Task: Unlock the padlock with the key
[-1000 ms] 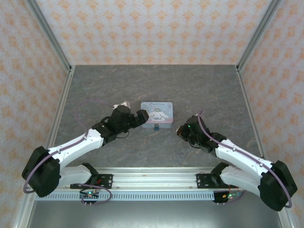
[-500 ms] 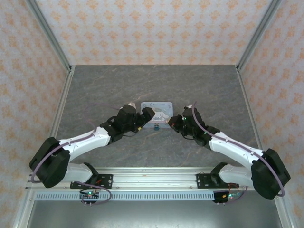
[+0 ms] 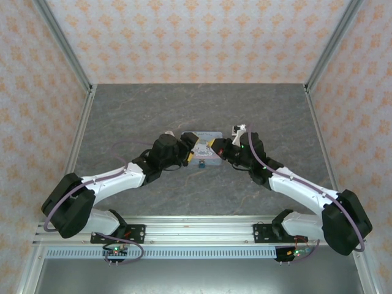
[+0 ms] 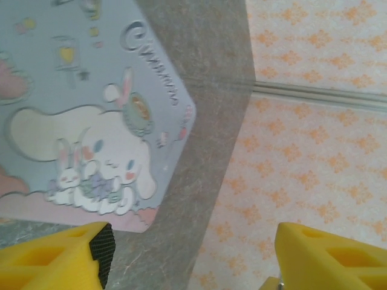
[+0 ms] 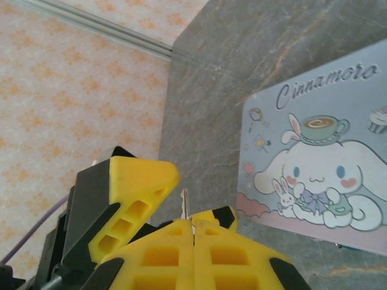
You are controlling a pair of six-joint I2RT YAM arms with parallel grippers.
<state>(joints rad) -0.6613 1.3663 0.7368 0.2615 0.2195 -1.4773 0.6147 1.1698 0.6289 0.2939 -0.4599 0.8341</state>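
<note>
Right wrist view: the right gripper (image 5: 193, 232) pinches the key (image 5: 185, 204), blade jutting beyond its tips. Left gripper (image 4: 193, 248) gapes empty; it should take the key from the right gripper next.

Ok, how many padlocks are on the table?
1. The tiny dark blue-teal padlock sits at the near side of the pale blue cartoon-printed tin box; more may be hidden.

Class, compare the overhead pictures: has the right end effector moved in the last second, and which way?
Yes. The right end effector has moved left and upward in the overhead view, to the right side of the pale blue cartoon-printed tin box.
</note>
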